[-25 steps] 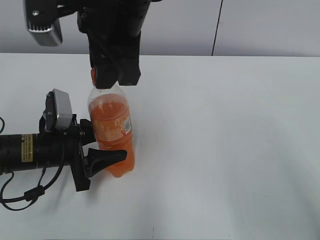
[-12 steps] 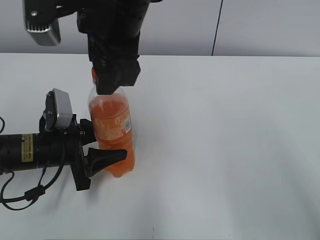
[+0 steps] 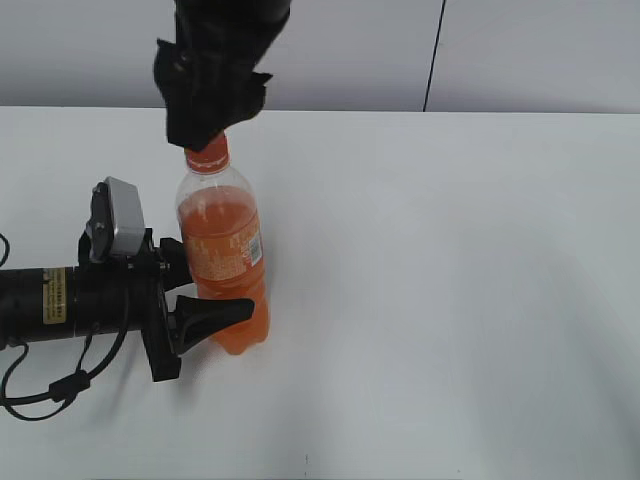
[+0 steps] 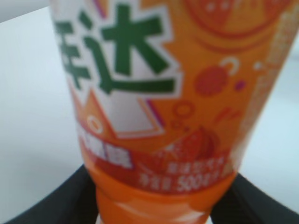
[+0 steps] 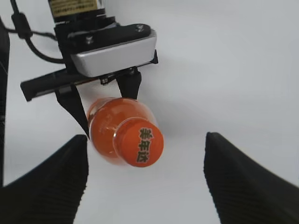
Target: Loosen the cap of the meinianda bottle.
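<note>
The meinianda bottle (image 3: 222,262) stands upright on the white table (image 3: 450,280), full of orange drink. Its orange cap (image 3: 208,155) sits on the neck with nothing touching it. My left gripper (image 3: 216,292) comes in from the left and is shut on the bottle's lower body; the label (image 4: 154,107) fills the left wrist view between its black fingers (image 4: 51,207). My right gripper (image 3: 213,118) hangs just above the cap, open and empty. In the right wrist view the cap (image 5: 140,142) lies below, left of centre between the wide-apart fingers (image 5: 49,182).
The left arm's silver wrist camera (image 3: 120,220) and black cables (image 3: 45,385) lie at the left of the table. A wall with a dark vertical seam (image 3: 432,55) stands behind. White tabletop extends to the right of the bottle.
My right gripper, which was down around the cap, has let go, opened and risen, so the cap now shows. The bottle and the left gripper have not moved.
</note>
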Motion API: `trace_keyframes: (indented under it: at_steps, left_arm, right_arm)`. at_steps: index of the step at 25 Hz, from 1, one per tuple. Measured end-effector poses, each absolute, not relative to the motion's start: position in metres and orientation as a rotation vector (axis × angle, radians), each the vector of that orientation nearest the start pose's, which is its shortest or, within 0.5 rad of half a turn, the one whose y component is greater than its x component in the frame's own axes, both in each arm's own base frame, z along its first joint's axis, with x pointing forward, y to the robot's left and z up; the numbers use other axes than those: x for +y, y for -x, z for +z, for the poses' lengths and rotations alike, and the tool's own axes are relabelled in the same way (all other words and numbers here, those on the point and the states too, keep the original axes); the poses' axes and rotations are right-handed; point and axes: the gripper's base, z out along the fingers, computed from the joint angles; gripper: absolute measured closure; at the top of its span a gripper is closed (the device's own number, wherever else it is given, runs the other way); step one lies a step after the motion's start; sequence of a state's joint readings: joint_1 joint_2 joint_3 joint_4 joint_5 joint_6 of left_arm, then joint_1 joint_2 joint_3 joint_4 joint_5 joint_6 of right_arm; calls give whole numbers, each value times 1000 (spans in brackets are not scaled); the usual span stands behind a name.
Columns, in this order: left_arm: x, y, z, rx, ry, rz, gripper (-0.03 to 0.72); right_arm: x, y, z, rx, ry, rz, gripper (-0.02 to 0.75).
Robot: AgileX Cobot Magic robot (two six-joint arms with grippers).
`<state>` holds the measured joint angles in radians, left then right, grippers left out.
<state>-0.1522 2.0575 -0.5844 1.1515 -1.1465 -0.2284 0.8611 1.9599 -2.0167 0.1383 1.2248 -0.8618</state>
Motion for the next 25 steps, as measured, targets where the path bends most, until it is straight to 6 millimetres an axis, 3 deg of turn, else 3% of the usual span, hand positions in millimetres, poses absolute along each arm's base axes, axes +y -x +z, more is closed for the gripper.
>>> trace_keyframes:
  at_steps: [3, 7, 9, 11, 16, 25]
  left_arm:
    - [-116, -259, 81, 1667, -1125, -849, 287]
    - [-116, -259, 81, 1667, -1125, -849, 287]
    - [-116, -259, 81, 1667, -1125, -849, 287]
    - [-116, -259, 81, 1667, -1125, -849, 287]
    - [-116, -259, 81, 1667, -1125, -849, 287]
    - [-116, -259, 81, 1667, -1125, -849, 287]
  right_arm:
    - [332, -269, 355, 2008, 1723, 286, 159]
    - [331, -270, 356, 2389, 1227, 421, 159]
    - [330, -270, 356, 2528, 976, 483, 159]
    - [330, -270, 356, 2593, 835, 516, 171]
    - [331, -271, 354, 2628, 751, 518, 230]
    - [338, -279, 333, 2670, 754, 471, 237]
